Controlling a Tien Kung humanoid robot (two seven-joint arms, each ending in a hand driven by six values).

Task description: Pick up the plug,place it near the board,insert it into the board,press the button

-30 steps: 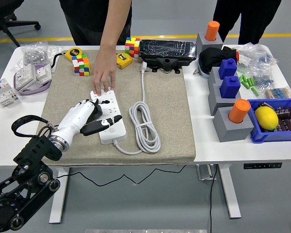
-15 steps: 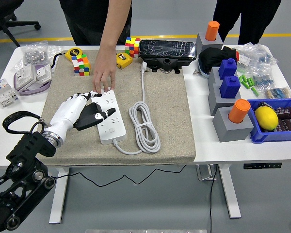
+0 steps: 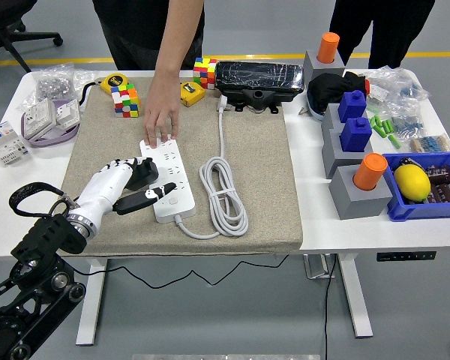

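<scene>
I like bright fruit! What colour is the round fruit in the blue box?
Yellow. The lemon sits in the blue bin, clearest in the head view.

Board lies on the mat centre-left, my left hand touching it from 9 o'clock, a person's hand pressing its far end at 12. Coiled cable sits just beside the board at 3 o'clock. One cube lies at 11 o'clock, the other near 1, bin well apart at 3.
</scene>
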